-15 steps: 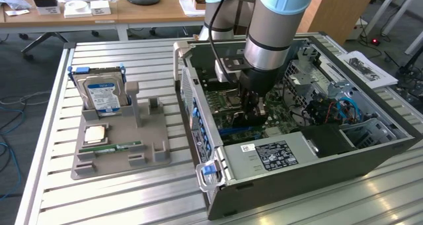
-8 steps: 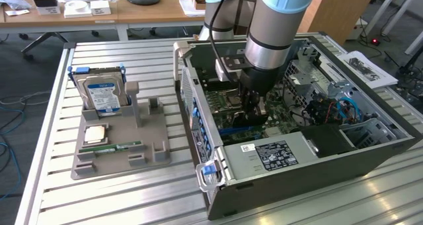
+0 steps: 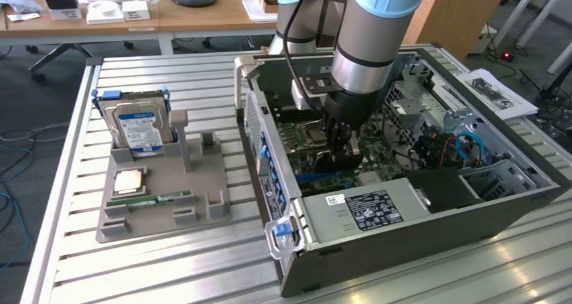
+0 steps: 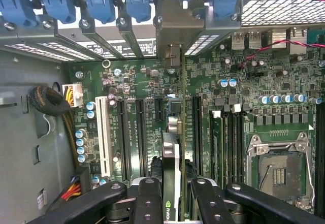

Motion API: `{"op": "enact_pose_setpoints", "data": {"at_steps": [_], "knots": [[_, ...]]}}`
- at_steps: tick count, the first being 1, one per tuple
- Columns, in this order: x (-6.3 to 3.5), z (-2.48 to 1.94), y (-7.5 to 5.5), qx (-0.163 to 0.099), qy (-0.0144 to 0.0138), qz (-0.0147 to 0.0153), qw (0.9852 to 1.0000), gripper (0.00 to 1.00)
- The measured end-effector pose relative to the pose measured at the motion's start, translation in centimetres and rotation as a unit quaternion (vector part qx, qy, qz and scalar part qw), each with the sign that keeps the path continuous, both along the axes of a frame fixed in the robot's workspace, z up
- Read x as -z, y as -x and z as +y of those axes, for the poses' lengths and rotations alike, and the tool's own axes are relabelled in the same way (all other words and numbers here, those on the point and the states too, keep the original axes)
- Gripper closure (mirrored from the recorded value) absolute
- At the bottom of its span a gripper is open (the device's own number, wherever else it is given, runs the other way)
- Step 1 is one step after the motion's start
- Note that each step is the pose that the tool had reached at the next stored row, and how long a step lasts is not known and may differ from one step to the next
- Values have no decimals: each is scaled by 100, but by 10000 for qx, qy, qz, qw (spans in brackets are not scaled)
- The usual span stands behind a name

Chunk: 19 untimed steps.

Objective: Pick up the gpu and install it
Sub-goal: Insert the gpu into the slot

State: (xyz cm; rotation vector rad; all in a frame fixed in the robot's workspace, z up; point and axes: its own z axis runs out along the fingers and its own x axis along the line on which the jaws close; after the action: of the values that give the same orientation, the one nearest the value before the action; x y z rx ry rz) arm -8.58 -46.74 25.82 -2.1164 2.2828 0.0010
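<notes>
Inside the open computer case, lying on its side on the slatted table, the arm reaches straight down over the green main board. Its gripper hangs just above the row of long expansion slots, with the graphics card carried edge-on beneath it. Seen from the wrist, the card's long axis runs the same way as the slots, towards the metal rear bracket and its blue clips. The card appears to sit over the dark slot between the white one and the memory sockets, though whether its edge already touches that slot I cannot tell. The two black fingers are closed narrowly on the card's flat faces, one on each side, clamping it upright.
</notes>
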Motion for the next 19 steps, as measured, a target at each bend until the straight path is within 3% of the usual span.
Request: {"op": "enact_pose_setpoints", "data": {"at_steps": [4, 19], "knots": [[1, 0, 0, -2, -12, -1, 10000, 73], [24, 8, 2, -37, -16, -1, 10000, 73]]}}
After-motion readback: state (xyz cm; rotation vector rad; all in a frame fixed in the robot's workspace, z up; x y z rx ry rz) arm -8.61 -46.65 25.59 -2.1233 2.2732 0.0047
